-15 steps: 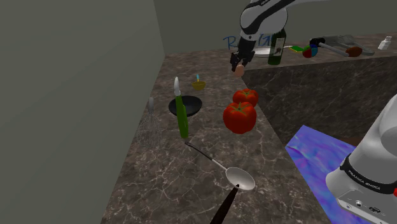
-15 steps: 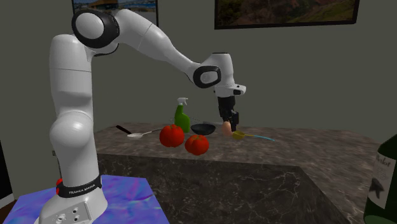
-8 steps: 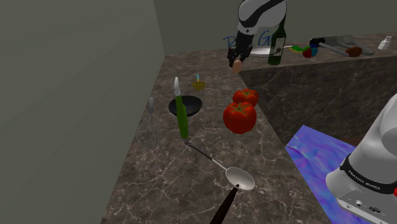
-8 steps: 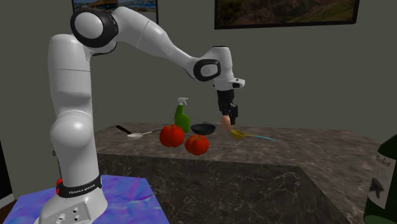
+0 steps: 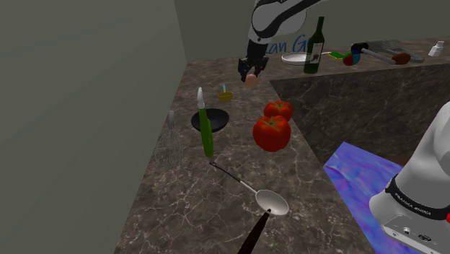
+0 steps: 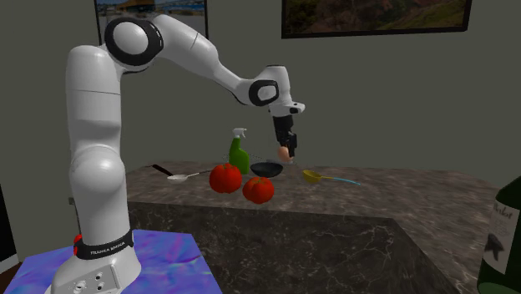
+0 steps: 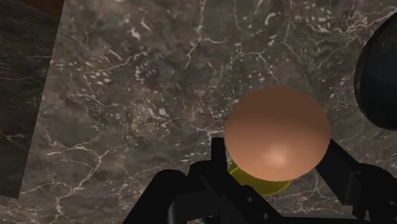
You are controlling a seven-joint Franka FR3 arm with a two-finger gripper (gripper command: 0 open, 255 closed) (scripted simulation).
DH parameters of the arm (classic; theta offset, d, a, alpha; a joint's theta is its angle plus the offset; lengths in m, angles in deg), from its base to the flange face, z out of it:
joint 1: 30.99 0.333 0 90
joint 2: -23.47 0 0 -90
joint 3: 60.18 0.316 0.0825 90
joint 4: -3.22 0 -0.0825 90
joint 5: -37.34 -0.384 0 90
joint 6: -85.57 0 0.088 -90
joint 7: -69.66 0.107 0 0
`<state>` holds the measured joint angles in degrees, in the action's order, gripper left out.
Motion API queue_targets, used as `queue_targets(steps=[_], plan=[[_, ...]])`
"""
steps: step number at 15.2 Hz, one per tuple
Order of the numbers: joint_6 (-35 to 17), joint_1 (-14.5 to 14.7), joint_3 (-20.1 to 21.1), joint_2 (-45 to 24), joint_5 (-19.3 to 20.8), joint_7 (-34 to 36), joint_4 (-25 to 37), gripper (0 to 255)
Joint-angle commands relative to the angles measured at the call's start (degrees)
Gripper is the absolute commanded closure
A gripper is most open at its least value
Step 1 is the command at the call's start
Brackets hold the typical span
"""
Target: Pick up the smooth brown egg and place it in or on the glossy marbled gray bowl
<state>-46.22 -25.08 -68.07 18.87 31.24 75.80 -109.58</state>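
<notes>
The smooth brown egg (image 5: 252,80) (image 6: 285,153) (image 7: 278,132) is clasped in my black gripper (image 5: 249,75) (image 6: 285,149) (image 7: 278,158) and hangs well above the marble counter (image 5: 216,187). The dark glossy bowl (image 5: 210,120) (image 6: 266,169) rests on the counter, below the egg and toward the shoulder view's left. Beside the egg in the wrist view, the bowl's dark rim (image 7: 382,83) shows, and a small yellow scoop (image 7: 261,186) peeks out from under the egg.
A green spray bottle (image 5: 207,131) (image 6: 240,153) stands right next to the bowl. Two red tomatoes (image 5: 272,133) (image 6: 225,178) sit near the counter's edge, with a metal ladle (image 5: 272,202), a wire whisk (image 5: 169,141) and the yellow scoop (image 5: 226,95) around. A wine bottle (image 5: 314,47) stands on the far counter.
The gripper has carried the egg upward and toward the shoulder view's left, closer to above the bowl. Nothing on the counter has moved.
</notes>
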Motion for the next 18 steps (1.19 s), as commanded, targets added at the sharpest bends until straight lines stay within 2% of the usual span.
queue_targets(steps=[1,9,15,18], plan=[[0.2,1.3,1.0,-0.7,0.8,2.9,1.1,255],[2.0,7.0,4.7,-6.2,4.2,14.3,8.8,255],[5.3,12.0,6.8,-13.1,6.9,22.8,19.0,255],[3.2,12.0,6.8,-13.6,6.9,22.8,17.5,255]])
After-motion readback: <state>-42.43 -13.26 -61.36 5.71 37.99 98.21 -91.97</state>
